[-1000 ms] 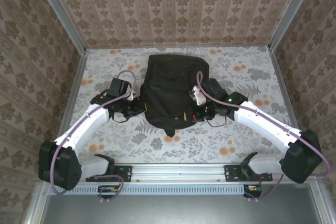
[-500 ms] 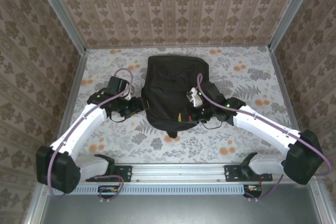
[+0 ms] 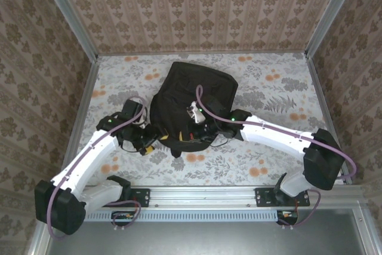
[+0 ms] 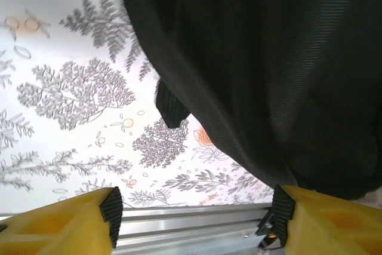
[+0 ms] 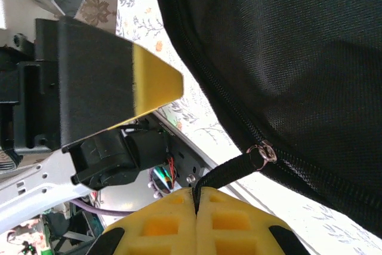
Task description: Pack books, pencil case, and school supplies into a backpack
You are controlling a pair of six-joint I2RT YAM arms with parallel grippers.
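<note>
The black backpack lies in the middle of the table, and its fabric fills the upper right of the left wrist view. My right gripper sits over the middle of the bag's near end. In the right wrist view its yellow jaws are shut on the black zip pull strap, which hangs from a metal ring on the zipper. My left gripper hovers just left of the right one, open, with nothing between its fingers. The books, pencil case and school supplies are hidden.
The aluminium rail runs along the near table edge, close under the left gripper. A short black strap tab hangs off the bag's edge. One left finger stands close beside my right gripper. Patterned walls enclose three sides.
My left gripper has opened and drawn back towards the near left. The right gripper has pulled the zip strap leftwards, and the backpack has swung and shifted left with it.
</note>
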